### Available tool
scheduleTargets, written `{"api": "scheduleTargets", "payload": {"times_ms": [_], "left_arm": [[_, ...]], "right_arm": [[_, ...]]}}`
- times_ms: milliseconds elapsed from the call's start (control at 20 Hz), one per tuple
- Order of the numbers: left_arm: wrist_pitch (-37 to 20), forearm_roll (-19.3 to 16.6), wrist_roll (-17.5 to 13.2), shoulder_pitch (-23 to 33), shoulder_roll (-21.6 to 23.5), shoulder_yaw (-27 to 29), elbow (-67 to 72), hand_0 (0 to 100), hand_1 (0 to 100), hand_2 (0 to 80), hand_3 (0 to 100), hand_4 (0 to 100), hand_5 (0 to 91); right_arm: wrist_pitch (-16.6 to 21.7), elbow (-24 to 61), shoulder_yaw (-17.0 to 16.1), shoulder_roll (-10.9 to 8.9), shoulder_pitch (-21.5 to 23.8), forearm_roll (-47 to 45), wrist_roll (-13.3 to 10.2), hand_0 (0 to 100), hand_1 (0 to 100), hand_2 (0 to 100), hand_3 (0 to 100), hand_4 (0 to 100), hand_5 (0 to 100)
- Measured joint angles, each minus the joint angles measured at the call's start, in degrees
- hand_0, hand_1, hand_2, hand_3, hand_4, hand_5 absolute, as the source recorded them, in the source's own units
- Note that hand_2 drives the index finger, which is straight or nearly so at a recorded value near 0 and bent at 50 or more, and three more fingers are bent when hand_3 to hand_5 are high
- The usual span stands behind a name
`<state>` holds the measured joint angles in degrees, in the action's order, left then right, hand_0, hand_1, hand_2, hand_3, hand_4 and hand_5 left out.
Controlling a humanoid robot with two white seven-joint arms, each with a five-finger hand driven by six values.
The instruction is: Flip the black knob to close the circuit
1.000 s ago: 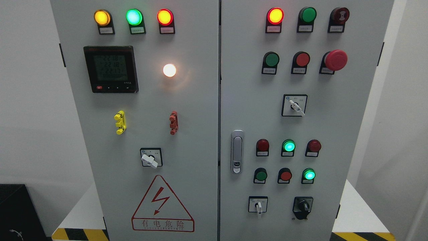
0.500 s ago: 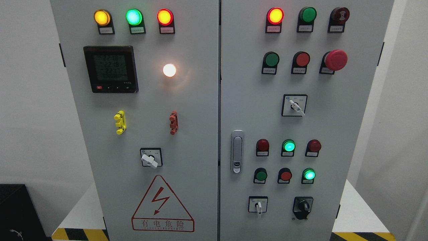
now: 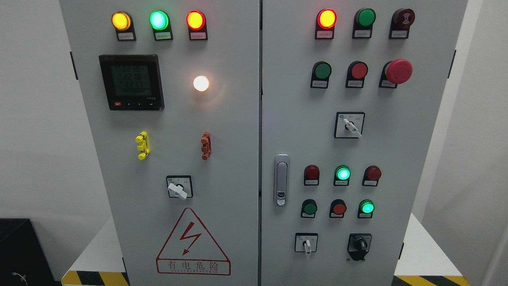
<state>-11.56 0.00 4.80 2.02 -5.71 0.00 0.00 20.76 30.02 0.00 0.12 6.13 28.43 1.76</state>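
The black knob [image 3: 359,245] sits at the lower right of the grey cabinet's right door [image 3: 301,131], on a black plate, its pointer angled up and to the left. To its left is a white-handled selector switch [image 3: 306,244]. Neither of my hands nor any arm shows in the head view.
Above the knob are rows of round lamps and buttons, two lit green [image 3: 343,173]. A red mushroom stop button [image 3: 398,71] sticks out at the upper right. A metal door latch [image 3: 281,180] sits by the seam. The left door carries a meter [image 3: 131,82] and a white selector [image 3: 177,189].
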Motion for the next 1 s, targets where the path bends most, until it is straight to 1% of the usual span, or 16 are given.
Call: {"api": "scheduleTargets", "payload": {"times_ms": [50,150,200,300,350,650,1000], "left_arm": [[0.0,0.0,0.0,0.0,0.0,0.0,0.0,0,0,0.0,0,0,0.0],[0.0,0.0,0.0,0.0,0.0,0.0,0.0,0,0,0.0,0,0,0.0],[0.0,0.0,0.0,0.0,0.0,0.0,0.0,0,0,0.0,0,0,0.0],[0.0,0.0,0.0,0.0,0.0,0.0,0.0,0,0,0.0,0,0,0.0],[0.0,0.0,0.0,0.0,0.0,0.0,0.0,0,0,0.0,0,0,0.0],[0.0,0.0,0.0,0.0,0.0,0.0,0.0,0,0,0.0,0,0,0.0],[0.0,0.0,0.0,0.0,0.0,0.0,0.0,0,0,0.0,0,0,0.0]], "right_arm": [[0.0,1.6,0.0,-0.01,0.1,1.6,-0.6,0,12,75,86,63,61],[-0.1,4.6,0.0,-0.02,0.3,5.0,-1.8,0,11,78,90,67,68],[-0.3,6.0,-0.1,-0.02,0.4,6.5,-2.3,0,9,79,91,68,69],[-0.5,9.2,-0.7,-0.04,0.6,9.7,-3.2,0,3,80,92,69,70],[-0.7,10.8,-1.1,-0.05,0.7,11.3,-3.4,0,0,80,92,70,71],[-2.2,21.1,-3.4,-0.08,1.0,20.7,-3.9,0,0,81,93,70,72],[-7.1,33.1,-5.0,-0.1,0.8,28.2,-4.1,0,0,81,94,72,73]]}}
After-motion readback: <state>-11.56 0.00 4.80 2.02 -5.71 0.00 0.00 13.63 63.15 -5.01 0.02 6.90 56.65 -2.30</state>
